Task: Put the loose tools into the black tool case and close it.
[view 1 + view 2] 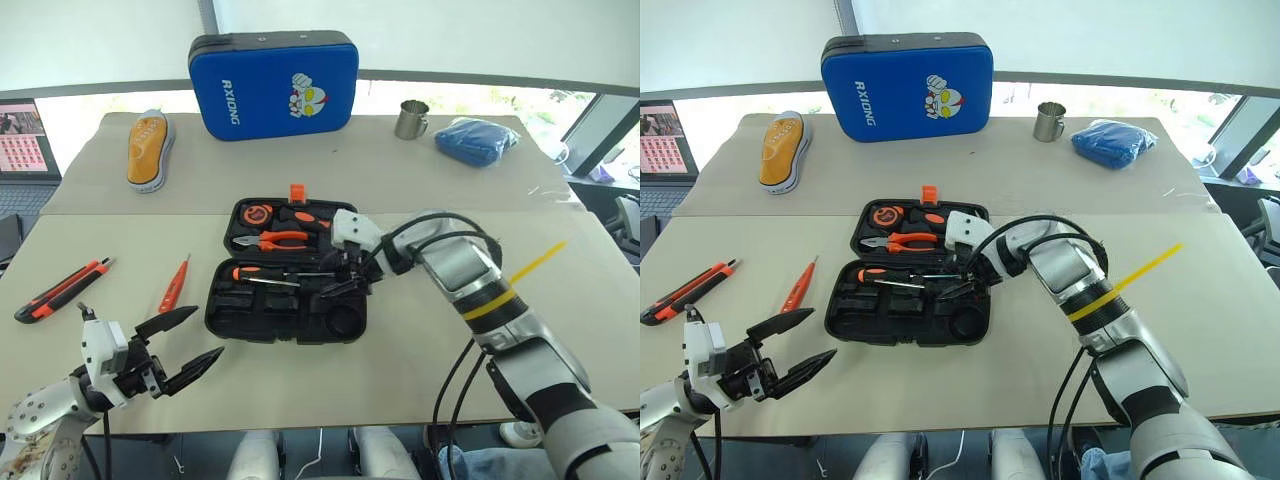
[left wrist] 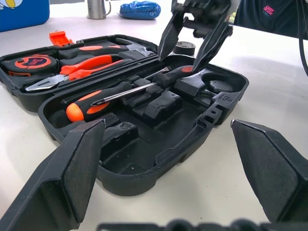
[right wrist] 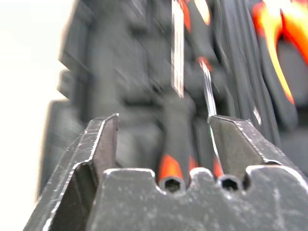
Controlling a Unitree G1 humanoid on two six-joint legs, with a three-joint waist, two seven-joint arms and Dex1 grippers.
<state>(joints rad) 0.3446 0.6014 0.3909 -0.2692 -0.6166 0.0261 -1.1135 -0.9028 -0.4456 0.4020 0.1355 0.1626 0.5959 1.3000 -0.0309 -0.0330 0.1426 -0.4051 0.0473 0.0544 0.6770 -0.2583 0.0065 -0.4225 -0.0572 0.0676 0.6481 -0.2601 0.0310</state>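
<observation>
The black tool case [image 1: 288, 270] lay open at the middle of the tabletop [image 1: 420, 350], its far half holding orange-handled pliers [image 1: 272, 240] and a tape measure [image 1: 258, 213]. Two black-and-orange screwdrivers [image 2: 120, 91] rested in the moulded slots of the near half, so that part of the job looked done. The right pincer [image 1: 345, 275] hovered just over them at the case's three o'clock side, its fingers parted and gripping nothing; the right wrist view showed one handle lying between the spread fingers without being clamped. The left pincer [image 1: 175, 345] waited at about seven o'clock from the case, spread wide and empty. Still loose on the tabletop were the orange-and-black utility knife [image 1: 60, 291], well out at nine o'clock, and the slim orange tester screwdriver [image 1: 174, 285], nearer the case on the same side. A small dark tape roll [image 2: 184, 47] stood just outside the case beyond the right pincer. By that reckoning roughly half the packing remained: three items to stow, then the lid to fold shut and the orange latch [image 1: 296, 191] to fasten.
</observation>
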